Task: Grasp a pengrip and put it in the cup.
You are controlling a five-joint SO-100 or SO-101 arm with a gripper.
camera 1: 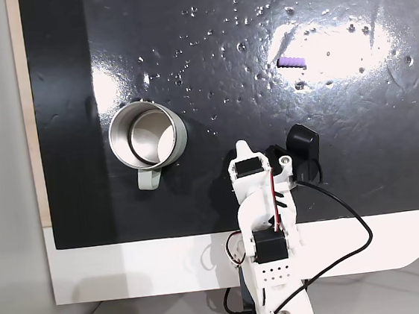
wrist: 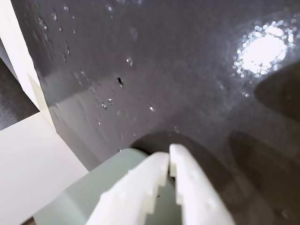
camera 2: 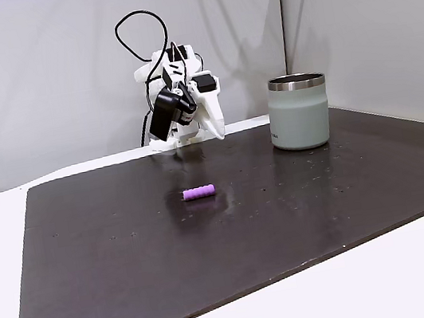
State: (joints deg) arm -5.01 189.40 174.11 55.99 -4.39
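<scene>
The pengrip [camera 1: 291,62], a small purple tube, lies on its side on the black mat, out in the open [camera 2: 199,192]. The cup [camera 1: 147,137] is a steel mug standing upright with its pale handle toward the mat's near edge; in a fixed view it stands at the right [camera 2: 299,111]. My gripper [camera 2: 217,132] hangs folded back by the arm's base, far from the pengrip. In the wrist view its white fingers [wrist: 185,187] are shut with nothing between them, and the cup's pale wall [wrist: 79,199] shows behind them.
The black mat [camera 1: 345,165] covers a white table [camera 1: 131,270], with white wall panels [camera 2: 38,81] behind the arm. Black cables [camera 1: 355,220] loop around the arm's base. Glare spots and white specks dot the mat.
</scene>
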